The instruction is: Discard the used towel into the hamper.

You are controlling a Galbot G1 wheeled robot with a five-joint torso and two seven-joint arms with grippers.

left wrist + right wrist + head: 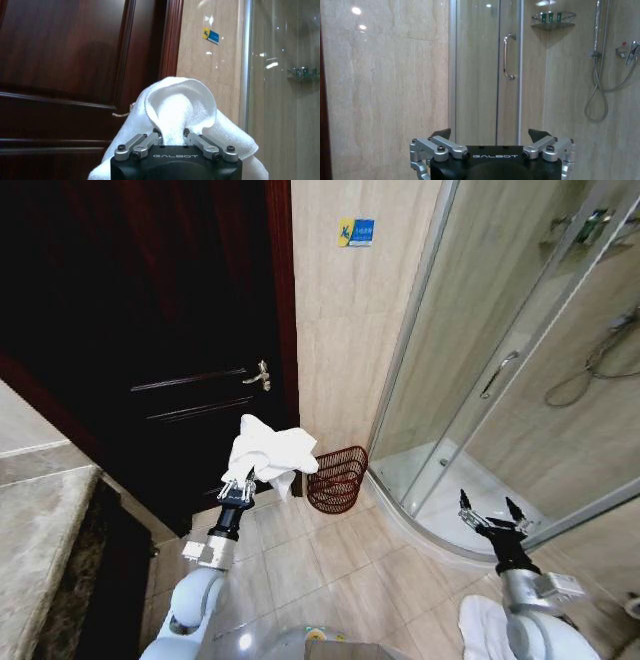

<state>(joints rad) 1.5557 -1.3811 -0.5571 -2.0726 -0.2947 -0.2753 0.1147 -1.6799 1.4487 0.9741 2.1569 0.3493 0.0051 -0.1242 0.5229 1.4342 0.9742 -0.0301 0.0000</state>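
Your left gripper (238, 480) pinches the soft, light towel (270, 450) by a bunched fold; the loose ends droop. The hamper (337, 478) sits at three o'clock of it. Your right gripper (492, 513) hangs spread wide, empty.

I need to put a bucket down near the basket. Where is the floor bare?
Bare tiles lie between the hamper, the shower's curved base and the robot. It is tight where the hamper stands against the wall beside the dark door. The left claw holds the towel left of the hamper; the right claw hangs open.
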